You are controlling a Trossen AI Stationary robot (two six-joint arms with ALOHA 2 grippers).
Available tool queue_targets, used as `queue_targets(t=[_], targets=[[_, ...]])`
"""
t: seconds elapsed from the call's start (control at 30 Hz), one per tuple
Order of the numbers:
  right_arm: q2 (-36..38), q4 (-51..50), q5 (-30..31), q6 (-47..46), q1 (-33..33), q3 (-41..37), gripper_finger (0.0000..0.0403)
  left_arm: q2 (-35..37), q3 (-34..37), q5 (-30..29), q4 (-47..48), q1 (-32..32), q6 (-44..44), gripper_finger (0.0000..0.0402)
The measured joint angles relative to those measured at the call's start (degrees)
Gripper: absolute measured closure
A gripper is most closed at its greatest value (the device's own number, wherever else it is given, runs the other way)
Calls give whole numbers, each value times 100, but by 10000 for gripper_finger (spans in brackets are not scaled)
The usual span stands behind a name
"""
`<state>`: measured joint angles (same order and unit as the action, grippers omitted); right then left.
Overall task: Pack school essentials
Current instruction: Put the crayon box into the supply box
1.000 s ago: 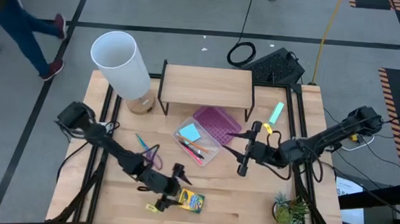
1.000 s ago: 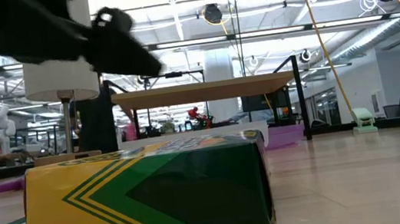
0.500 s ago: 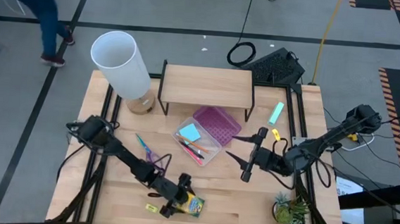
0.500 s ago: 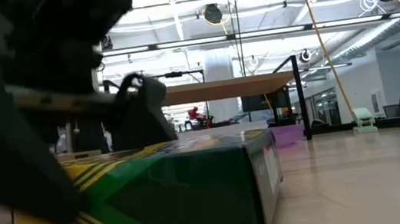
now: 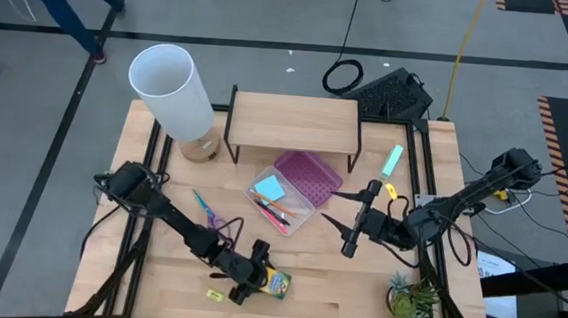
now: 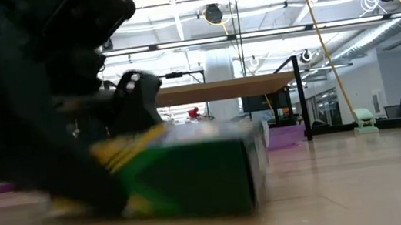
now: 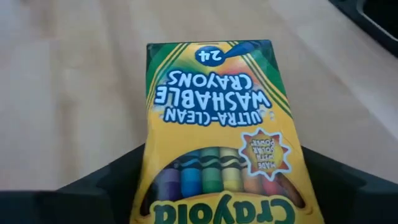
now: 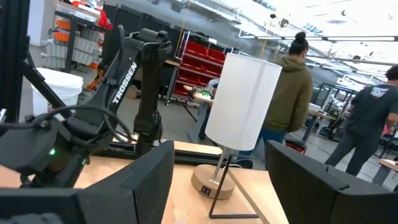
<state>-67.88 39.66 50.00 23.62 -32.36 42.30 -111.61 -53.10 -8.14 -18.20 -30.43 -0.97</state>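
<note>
Wooden table carries the crayon box at its near edge, lying flat between the left gripper fingers, which clasp its sides. Right gripper hovers spread, empty.

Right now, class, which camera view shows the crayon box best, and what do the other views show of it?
The left wrist view: the crayon box fills the picture, label readable, between the left gripper fingers. The high view shows it small, near the table's front edge. The low view shows its green side, blurred. The right wrist view misses it.
</note>
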Motion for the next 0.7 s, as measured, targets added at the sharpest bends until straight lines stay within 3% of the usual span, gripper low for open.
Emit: queue_targets(t=[0.13, 0.37, 0.47, 0.6, 0.7], targets=[[0, -1, 365, 3, -8, -2, 156, 572, 1, -356, 620, 73, 228, 117], [0, 56, 596, -24, -180, -4, 157, 1788, -2, -1346, 1765, 566, 574, 98], [0, 152, 822, -19, -281, -4, 157, 2059, -7, -1444, 1929, 1017, 585, 100], [7, 234, 1321, 3, -386, -4, 157, 2070, -2, -1466, 1769, 1762, -250, 110], [13, 266, 1686, 4, -425, -4, 157, 1834, -4, -1461, 1274, 2208, -1403, 112]])
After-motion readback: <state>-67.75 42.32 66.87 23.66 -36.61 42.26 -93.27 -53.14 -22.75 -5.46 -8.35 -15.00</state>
